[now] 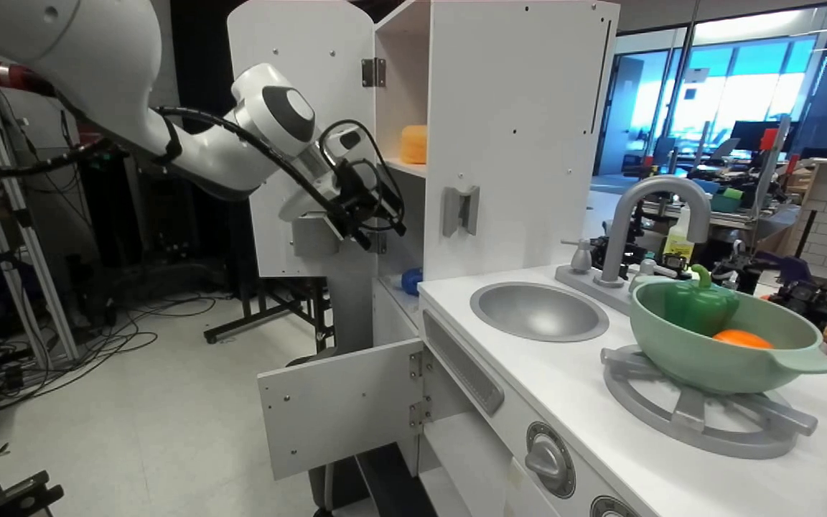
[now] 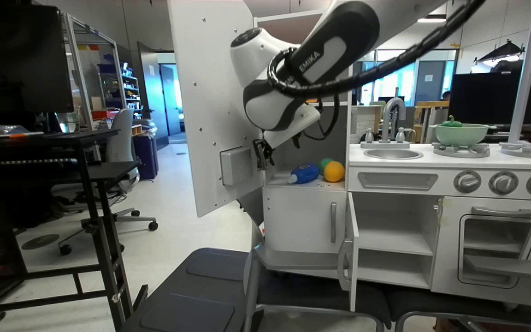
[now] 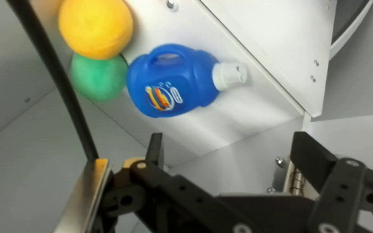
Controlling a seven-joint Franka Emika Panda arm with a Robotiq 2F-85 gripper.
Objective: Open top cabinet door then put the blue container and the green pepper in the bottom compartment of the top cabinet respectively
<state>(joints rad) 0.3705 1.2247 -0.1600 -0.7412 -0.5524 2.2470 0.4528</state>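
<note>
One blue container [image 3: 180, 81] is lying on its side in the bottom compartment [image 3: 225, 113]. Close beside it, a green rounded thing [image 3: 97, 79] and an orange rounded thing [image 3: 96, 29] are sitting. Near the container, the fingers [image 3: 312, 158] are hanging spread wide apart. The top cabinet door [image 2: 210, 115] is standing open. Farther out, above the counter [image 1: 550, 370], the green pepper [image 1: 701, 305] is resting in a pale green bowl [image 1: 708, 362].

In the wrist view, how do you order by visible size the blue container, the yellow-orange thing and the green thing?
Blue container
Yellow-orange thing
Green thing, partly hidden; its visible part looks smallest
</note>
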